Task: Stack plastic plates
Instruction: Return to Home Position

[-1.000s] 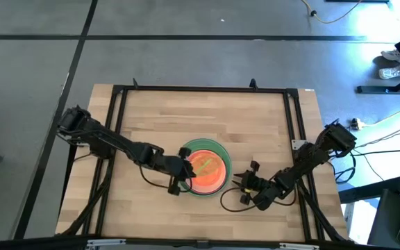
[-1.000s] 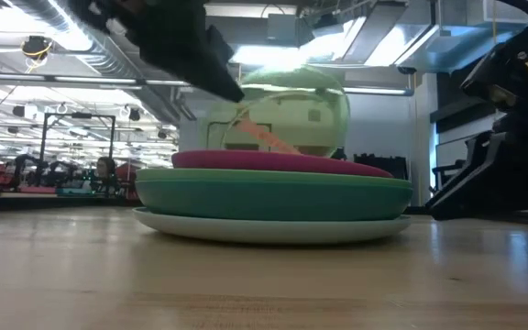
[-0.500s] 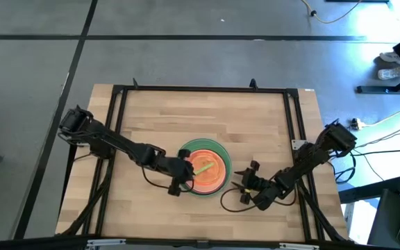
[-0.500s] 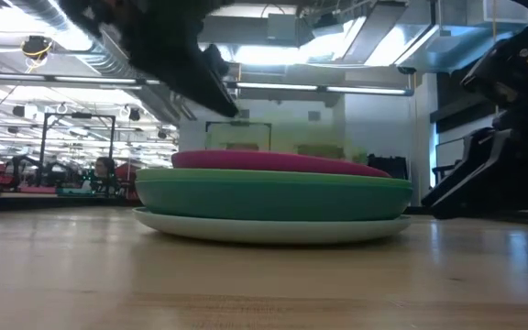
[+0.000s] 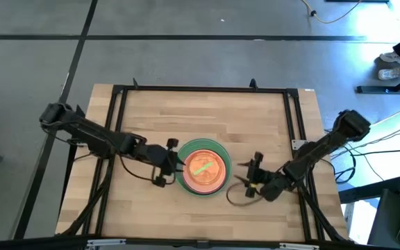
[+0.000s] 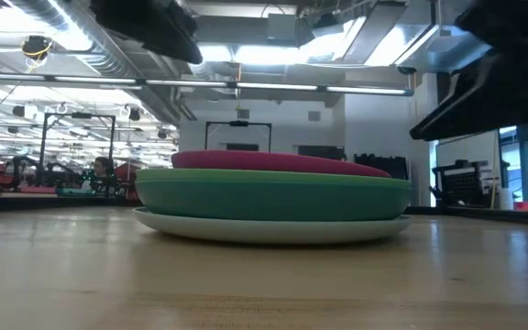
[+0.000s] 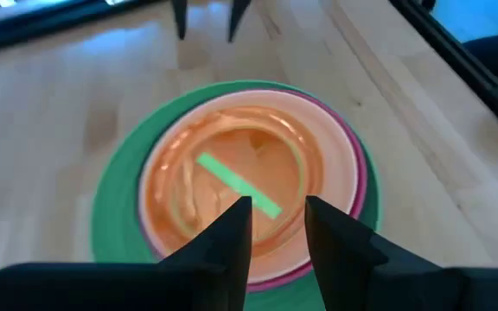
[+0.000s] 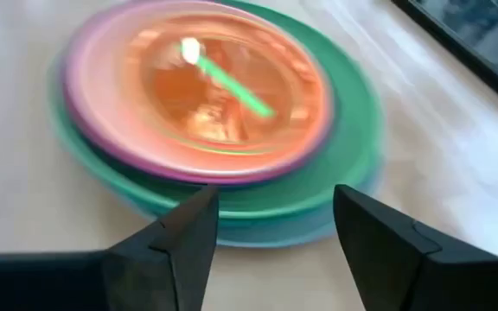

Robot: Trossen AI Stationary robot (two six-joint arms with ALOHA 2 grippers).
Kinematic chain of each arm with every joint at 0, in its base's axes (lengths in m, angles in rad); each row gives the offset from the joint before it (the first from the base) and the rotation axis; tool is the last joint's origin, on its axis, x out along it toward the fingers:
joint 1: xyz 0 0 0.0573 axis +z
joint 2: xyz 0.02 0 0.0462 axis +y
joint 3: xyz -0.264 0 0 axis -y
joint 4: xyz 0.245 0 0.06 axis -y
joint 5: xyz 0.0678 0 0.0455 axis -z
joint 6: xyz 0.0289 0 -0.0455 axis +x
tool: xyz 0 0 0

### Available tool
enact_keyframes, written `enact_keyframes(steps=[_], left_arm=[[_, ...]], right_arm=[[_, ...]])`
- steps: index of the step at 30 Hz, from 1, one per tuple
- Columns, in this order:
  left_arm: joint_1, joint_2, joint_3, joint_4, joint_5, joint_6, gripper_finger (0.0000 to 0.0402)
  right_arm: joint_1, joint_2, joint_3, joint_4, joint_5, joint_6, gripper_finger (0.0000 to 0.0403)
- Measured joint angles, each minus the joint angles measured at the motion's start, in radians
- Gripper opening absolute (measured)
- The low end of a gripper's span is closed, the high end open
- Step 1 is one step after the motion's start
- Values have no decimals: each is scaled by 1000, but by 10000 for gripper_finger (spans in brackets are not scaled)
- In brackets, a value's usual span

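A: So, where are the plastic plates point(image 5: 201, 169)?

B: All in one stack, near the middle of the bench point(image 5: 151, 111) in the high view. The wide green plate point(image 7: 115, 216) shows as the outer ring. Inside it comes a thin magenta plate point(image 6: 273, 161) rim, then the translucent orange plate point(image 7: 180, 200) in the centre.

A: And the very top?

B: A lime-green stripe point(image 7: 232, 181) runs across the orange. I can't make out a full plate edge for it.

A: What does the low view show?

B: A pale plate point(image 6: 273, 229) lies flat on the wood at the bottom. A teal plate point(image 6: 273, 206) band sits over it, and the magenta rim is the highest layer visible. The smaller plates are hidden behind that rim.

A: And the arms?

B: The left claw point(image 7: 277, 207) is at 9 o'clock of the stack, just outside the green rim. Its fingers are slightly apart and nothing is between them. The right claw point(image 8: 275, 203) is at about 3 o'clock, a little farther from the rim. Its fingers are spread wide and it is empty too.

A: Is either one touching a plate?

B: Not as far as I can see. In the low view both arms are dark shapes high above the stack, one toward 10 o'clock and one toward 2 o'clock.

A: Anything else?

B: A black frame point(image 5: 200, 89) runs around the bench edges, and grey floor point(image 5: 186, 42) lies beyond it toward 12 o'clock.
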Motion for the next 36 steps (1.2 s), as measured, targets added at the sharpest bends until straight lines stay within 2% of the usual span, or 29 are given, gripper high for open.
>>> enact_keyframes(steps=[4, 7, 10, 15, 20, 22, 26, 29, 33, 36], left_arm=[[47, -130, -153, 123, 2, 22, 103], [93, -225, -279, 235, -1, 19, 103], [134, -302, -386, 347, 0, -3, 103], [187, -373, -500, 409, -17, -20, 103], [252, -424, -603, 602, 167, -26, 103], [281, -460, -644, 622, 169, -27, 103], [340, -555, -712, 628, 145, -63, 86], [370, -641, -760, 623, 153, -98, 58], [391, -747, -808, 608, 160, -114, 13], [398, -806, -839, 594, 153, -115, 5]], right_arm=[[-91, -98, -1, -112, -76, -56, 205], [-177, -146, -2, -129, -172, -152, 189], [-287, -184, -2, -126, -320, -222, 170], [-482, -230, -2, -117, -612, -330, 129], [-635, -277, -14, -51, -870, -429, 83], [-686, -312, -56, 11, -944, -451, 64], [-766, -397, -166, 110, -977, -449, 29], [-807, -487, -242, 150, -973, -428, 6], [-838, -613, -316, 178, -949, -408, 7], [-842, -714, -341, 174, -931, -399, 10]])
